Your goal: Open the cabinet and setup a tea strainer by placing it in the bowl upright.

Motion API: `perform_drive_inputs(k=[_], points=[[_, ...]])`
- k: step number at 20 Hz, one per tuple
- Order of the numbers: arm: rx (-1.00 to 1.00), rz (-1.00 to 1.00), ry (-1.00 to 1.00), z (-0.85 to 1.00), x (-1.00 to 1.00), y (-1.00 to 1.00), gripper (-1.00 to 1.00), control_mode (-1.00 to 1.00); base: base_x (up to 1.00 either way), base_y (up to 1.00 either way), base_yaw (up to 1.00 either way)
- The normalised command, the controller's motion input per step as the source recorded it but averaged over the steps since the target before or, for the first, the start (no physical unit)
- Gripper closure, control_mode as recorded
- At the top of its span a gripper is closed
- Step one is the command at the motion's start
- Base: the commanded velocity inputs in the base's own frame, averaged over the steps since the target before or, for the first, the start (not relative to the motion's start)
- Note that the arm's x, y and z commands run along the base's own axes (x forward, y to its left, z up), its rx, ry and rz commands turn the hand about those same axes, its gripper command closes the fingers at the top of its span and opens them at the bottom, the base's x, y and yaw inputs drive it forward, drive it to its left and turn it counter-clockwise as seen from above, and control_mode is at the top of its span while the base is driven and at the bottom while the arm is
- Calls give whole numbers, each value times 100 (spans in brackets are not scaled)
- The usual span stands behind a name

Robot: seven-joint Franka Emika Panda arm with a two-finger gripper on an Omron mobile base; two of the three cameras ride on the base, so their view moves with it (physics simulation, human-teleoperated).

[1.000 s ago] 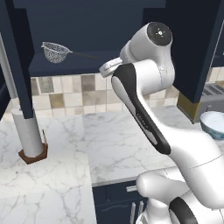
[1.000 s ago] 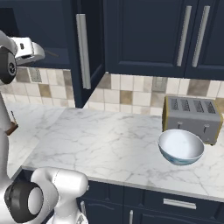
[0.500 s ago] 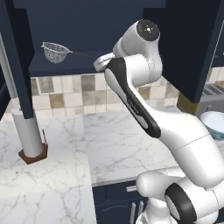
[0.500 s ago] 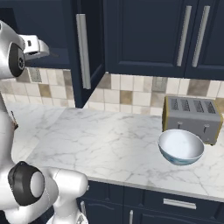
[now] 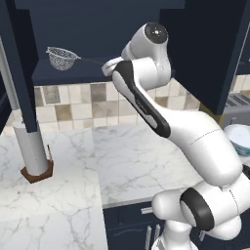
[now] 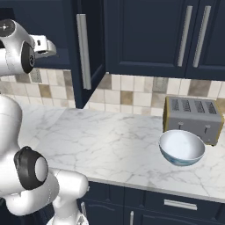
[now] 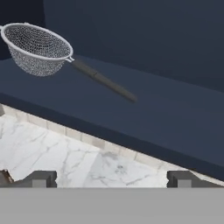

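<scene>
- While the cabinet stands open, we see the tea strainer lying on its bottom shelf, handle pointing toward our pincer.
- Our pincer is spread wide and holds nothing, raised near the shelf's front edge.
- We see the bowl upright on the marble worktop, just before the toaster.

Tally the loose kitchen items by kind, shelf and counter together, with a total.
Tea strainer: 1
Bowl: 1
Toaster: 1
Paper towel roll on its stand: 1
Total: 4
</scene>
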Motion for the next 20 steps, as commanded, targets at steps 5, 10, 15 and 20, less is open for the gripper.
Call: perform_drive_inputs(k=[5,10,15,20], points=[[0,0,0,-6,42,6,-100,-100,0,0,0],[0,0,0,-11,39,9,-100,-100,0,0,0],[-1,0,0,0,36,16,-100,-100,0,0,0],[-2,0,0,0,36,11,-100,-100,0,0,0]])
